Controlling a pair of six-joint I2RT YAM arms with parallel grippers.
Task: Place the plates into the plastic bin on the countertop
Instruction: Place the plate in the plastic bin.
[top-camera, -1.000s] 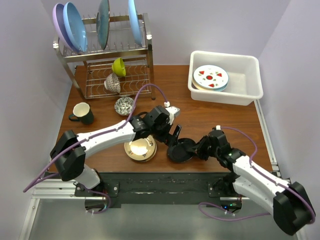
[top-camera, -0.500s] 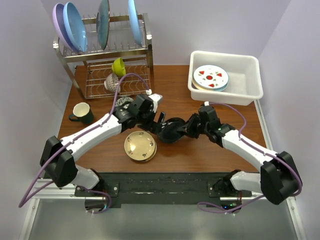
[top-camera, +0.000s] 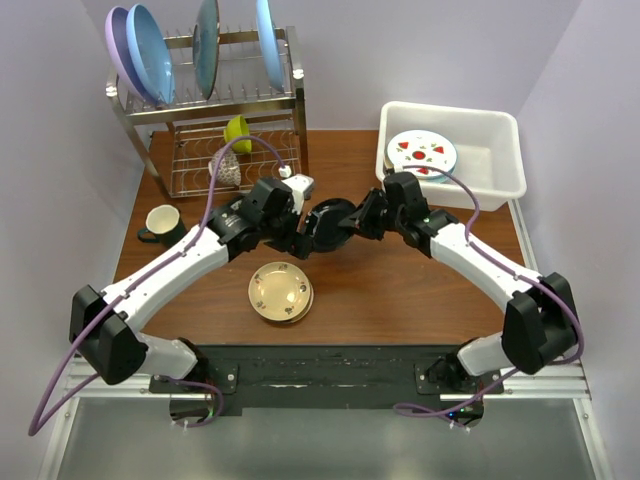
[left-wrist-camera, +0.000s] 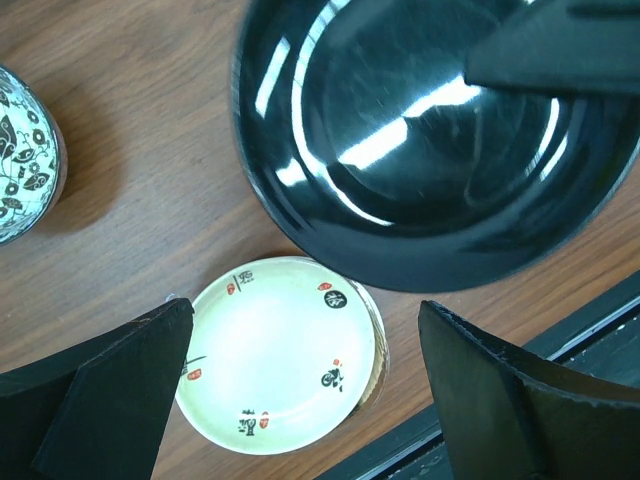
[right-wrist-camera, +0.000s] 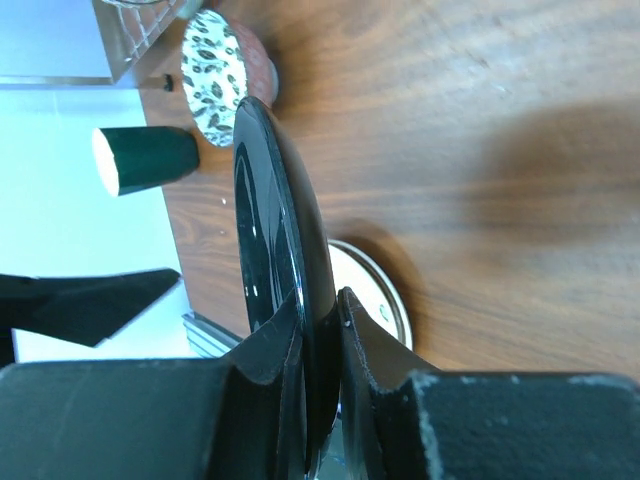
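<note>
Item: glossy black round plate (top-camera: 330, 222) | hangs tilted above reddish-brown wood-grain countertop (top-camera: 400, 290), mid-table | rim pinched in right gripper (right-wrist-camera: 320, 330) | left gripper (left-wrist-camera: 305, 305) spread apart, gripping nothing | destination: white rectangular plastic bin (top-camera: 500, 115), far right of plate, on right arm's side

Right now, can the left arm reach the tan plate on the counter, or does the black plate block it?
Probably yes. The left gripper is open and empty, and its wrist view shows the tan plate below it, uncovered. The black plate, held by the right gripper, sits off to one side.
</note>
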